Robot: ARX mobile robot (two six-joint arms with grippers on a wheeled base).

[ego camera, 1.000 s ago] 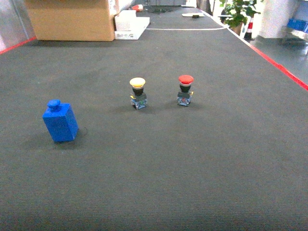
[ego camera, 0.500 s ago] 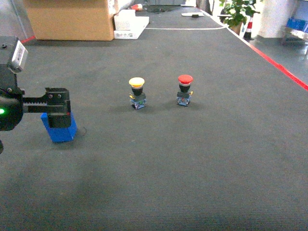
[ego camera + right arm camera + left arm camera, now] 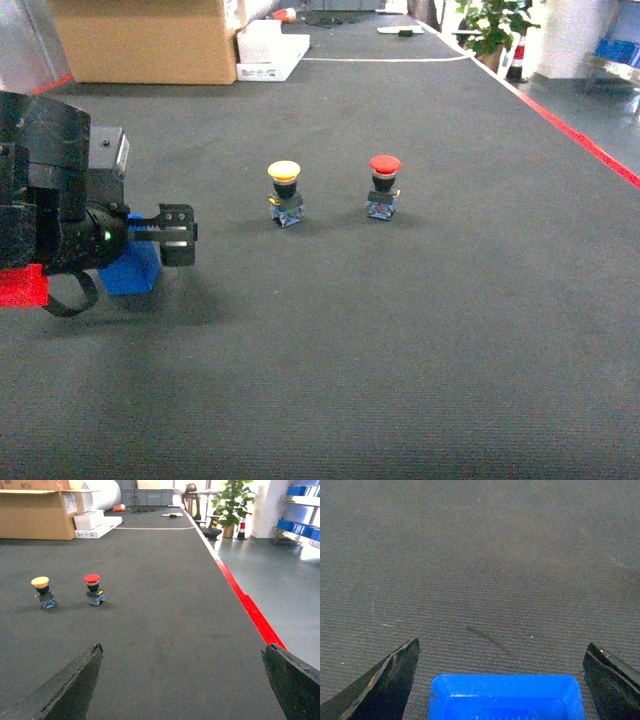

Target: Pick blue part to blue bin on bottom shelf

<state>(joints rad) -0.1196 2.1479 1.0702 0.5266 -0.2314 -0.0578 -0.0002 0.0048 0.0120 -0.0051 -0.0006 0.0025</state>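
Above blue part [image 3: 506,697]: left hand [image 3: 502,680] spread, carpet [image 3: 400,330] around.

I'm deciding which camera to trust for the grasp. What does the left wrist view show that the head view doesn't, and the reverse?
Only the left wrist view shows the left gripper open, its fingers apart on either side of the blue part, not touching it. Of the two, only the head view shows the yellow button, the red button and the cardboard box. Both show the blue part on the dark mat.
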